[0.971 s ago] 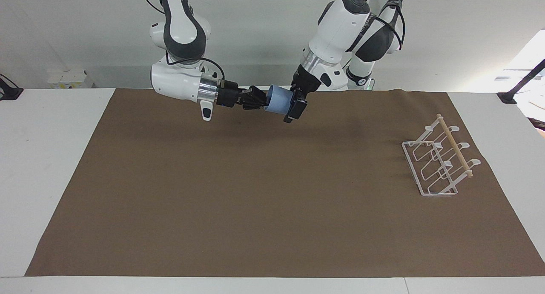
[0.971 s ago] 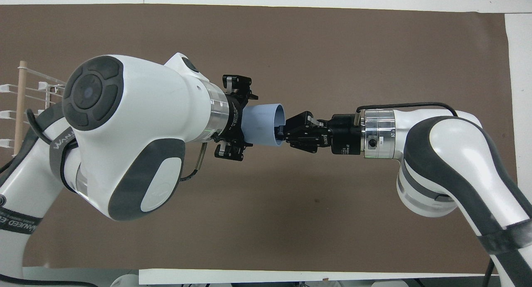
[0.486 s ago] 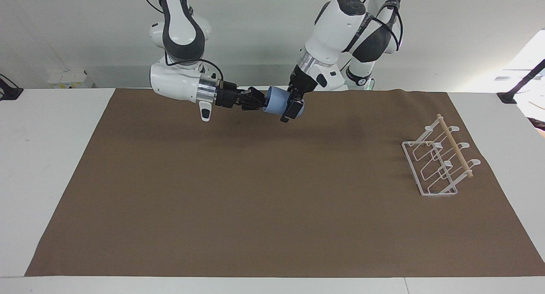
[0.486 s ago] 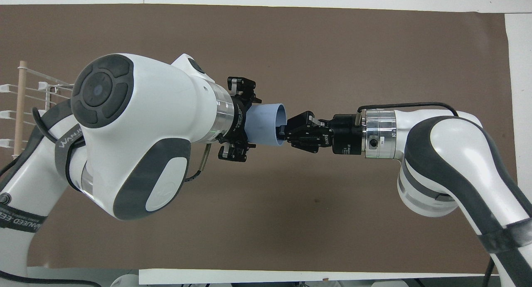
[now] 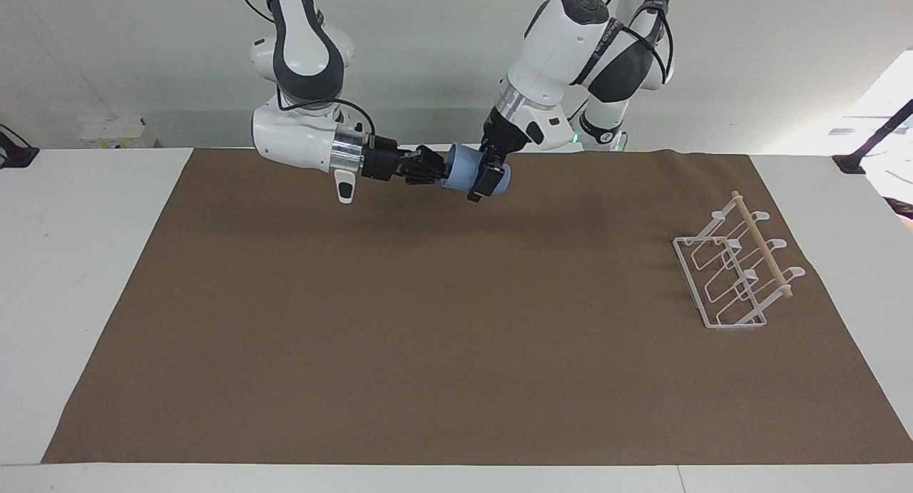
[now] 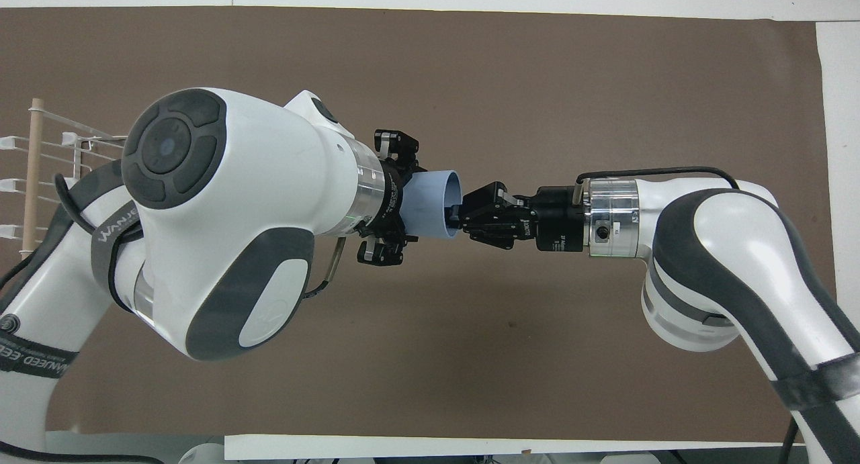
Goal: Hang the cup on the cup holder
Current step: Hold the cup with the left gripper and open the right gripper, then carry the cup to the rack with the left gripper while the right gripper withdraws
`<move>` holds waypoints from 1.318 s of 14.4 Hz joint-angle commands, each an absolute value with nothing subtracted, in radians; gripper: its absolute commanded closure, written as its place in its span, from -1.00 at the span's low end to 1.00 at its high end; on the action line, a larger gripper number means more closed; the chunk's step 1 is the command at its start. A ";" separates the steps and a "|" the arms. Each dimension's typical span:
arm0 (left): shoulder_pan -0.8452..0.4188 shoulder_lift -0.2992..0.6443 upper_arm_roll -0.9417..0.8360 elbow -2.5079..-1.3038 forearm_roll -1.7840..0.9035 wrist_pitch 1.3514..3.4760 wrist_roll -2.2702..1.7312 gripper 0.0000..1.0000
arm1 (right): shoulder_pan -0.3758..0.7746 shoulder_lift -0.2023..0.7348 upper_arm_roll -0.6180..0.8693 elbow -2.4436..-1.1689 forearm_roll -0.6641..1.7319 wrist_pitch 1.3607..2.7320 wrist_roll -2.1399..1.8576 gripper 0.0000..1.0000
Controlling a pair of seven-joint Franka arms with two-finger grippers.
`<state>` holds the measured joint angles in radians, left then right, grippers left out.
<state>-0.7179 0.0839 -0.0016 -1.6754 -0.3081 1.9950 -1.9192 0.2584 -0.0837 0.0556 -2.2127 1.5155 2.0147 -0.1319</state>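
Note:
The light-blue cup [image 5: 463, 168] is held in the air on its side over the middle of the brown mat; it also shows in the overhead view [image 6: 430, 202]. My right gripper [image 5: 436, 170] is shut on the cup's rim, also seen in the overhead view [image 6: 462, 214]. My left gripper [image 5: 491, 173] is open, and its fingers [image 6: 395, 147] straddle the cup's base end with a gap on each side. The white wire cup holder [image 5: 735, 272] with its wooden rod stands at the left arm's end of the mat and holds no cup.
The brown mat [image 5: 428, 336] covers most of the white table [image 5: 85, 265]. In the overhead view the left arm hides part of the cup holder [image 6: 40, 175]. A black clamp [image 5: 856, 161] sits at the table corner near the left arm's base.
My left gripper has slid a little farther along the cup toward its rim, still open around it. The right gripper and cup have stayed almost still.

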 commanded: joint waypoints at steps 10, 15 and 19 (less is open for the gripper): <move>-0.750 0.097 -0.002 -1.620 -0.229 1.904 -1.936 1.00 | 0.252 -0.091 0.060 -2.214 1.546 2.025 -0.153 -0.35; -0.749 0.100 0.002 -1.591 -0.218 1.865 -1.934 1.00 | 0.244 -0.091 0.060 -2.209 1.548 2.020 -0.146 -1.00; -0.732 0.112 0.014 -1.507 -0.102 1.699 -1.887 1.00 | 0.224 -0.103 0.051 -2.204 1.491 2.013 -0.143 -1.00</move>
